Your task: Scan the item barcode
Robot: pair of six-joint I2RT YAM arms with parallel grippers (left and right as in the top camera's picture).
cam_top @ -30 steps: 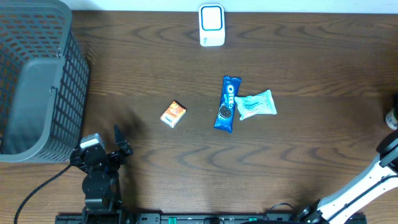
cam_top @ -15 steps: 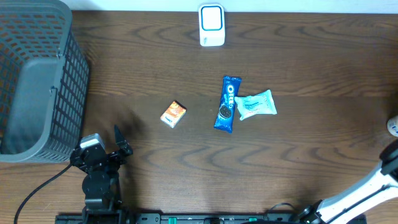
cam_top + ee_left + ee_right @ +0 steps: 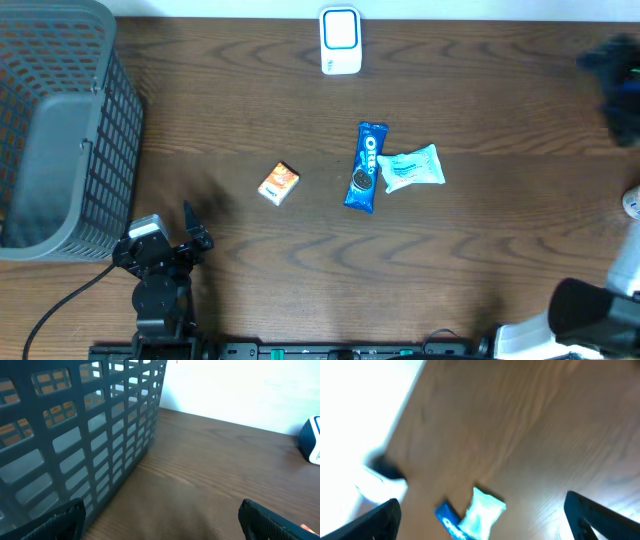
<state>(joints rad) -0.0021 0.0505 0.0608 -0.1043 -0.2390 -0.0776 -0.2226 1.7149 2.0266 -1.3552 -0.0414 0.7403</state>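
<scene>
Right gripper (image 3: pixel 485 520) is spread wide with nothing in it, and your view from it is pretty blurry. Left gripper (image 3: pixel 160 527) is wide apart and empty too, low beside the basket (image 3: pixel 60 130). Your Oreo (image 3: pixel 365 167) lies mid-table, packet (image 3: pixel 411 167) just beside it, box (image 3: pixel 279 184) near its other side, scanner (image 3: pixel 340 41) at the far edge.

Evenly lit and sharp overhead, with a soft sheen on the bench (image 3: pixel 480 250) and only faint shadows, apart from a dark smear (image 3: pixel 610 65) at the upper right edge. Blown out to white behind the basket (image 3: pixel 75 445) in the left wrist view. Heavily motion-blurred in the right wrist view, washed white at left, with the pale packet (image 3: pixel 482 510) reduced to a smudge.
</scene>
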